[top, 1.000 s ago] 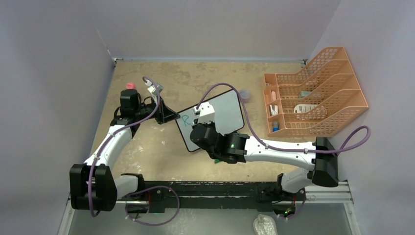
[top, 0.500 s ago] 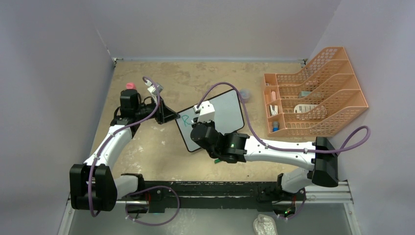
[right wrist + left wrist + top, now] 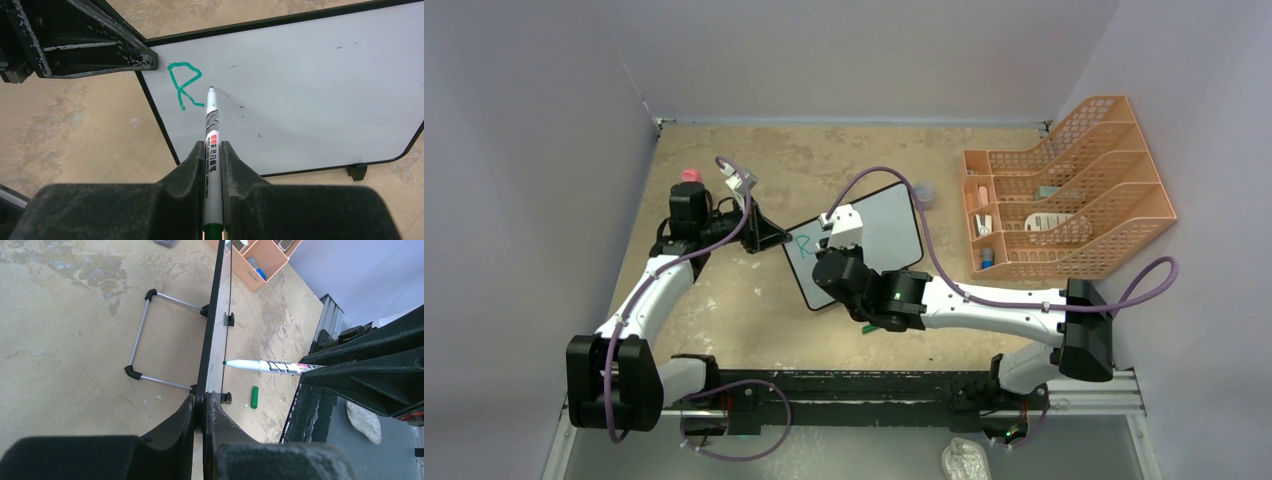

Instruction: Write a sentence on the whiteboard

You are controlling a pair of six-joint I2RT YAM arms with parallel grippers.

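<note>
Whiteboard [image 3: 889, 225]: centre of the top view, propped on the surface [image 3: 754, 320]; left edge clenched by the left hand [image 3: 201, 400].
Sentence [image 3: 184, 86]: a single green "R", upper left of the board.
Right hand [image 3: 212, 146]: grasping a marker [image 3: 212, 125], tip at the board beside the R.
Orange organizer [image 3: 1064, 195], right of frame: small white and blue items in its compartments.
</note>
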